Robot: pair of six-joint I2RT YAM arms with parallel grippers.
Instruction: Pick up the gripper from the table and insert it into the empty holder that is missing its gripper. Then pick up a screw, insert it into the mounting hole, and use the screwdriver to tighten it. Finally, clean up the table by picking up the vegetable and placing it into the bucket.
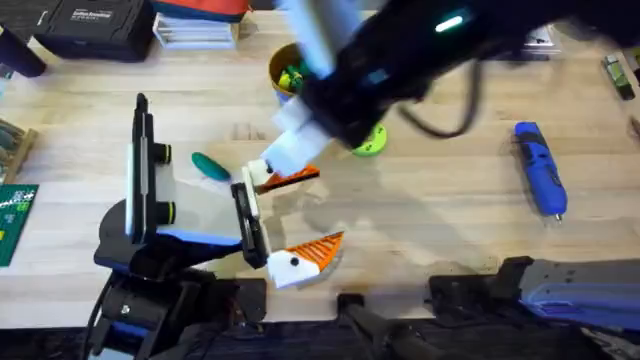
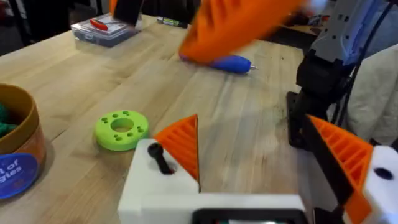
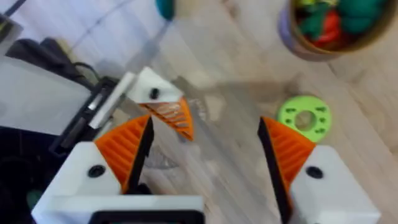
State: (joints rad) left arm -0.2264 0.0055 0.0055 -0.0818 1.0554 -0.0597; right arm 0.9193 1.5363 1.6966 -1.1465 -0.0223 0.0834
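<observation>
The gripper (image 2: 163, 177), a white piece with an orange ribbed pad, sits in the holder on my left arm as one of its two fingers (image 1: 268, 178). A black screw (image 2: 159, 157) stands out of its hole. My left gripper (image 1: 305, 215) is open with nothing between the pads. My right gripper (image 3: 206, 130) hovers open just above that finger (image 3: 158, 102), holding nothing. The blue screwdriver (image 1: 540, 168) lies at the right of the table. Left of the grippers lies the teal vegetable (image 1: 210, 165). The bucket (image 1: 288, 70) stands at the back with toys in it.
A lime-green ring disc (image 1: 370, 140) lies between the bucket and the grippers. A black case (image 1: 95, 25) and a clear box (image 1: 195, 30) sit along the back edge. A green circuit board (image 1: 15, 215) rests at the left edge.
</observation>
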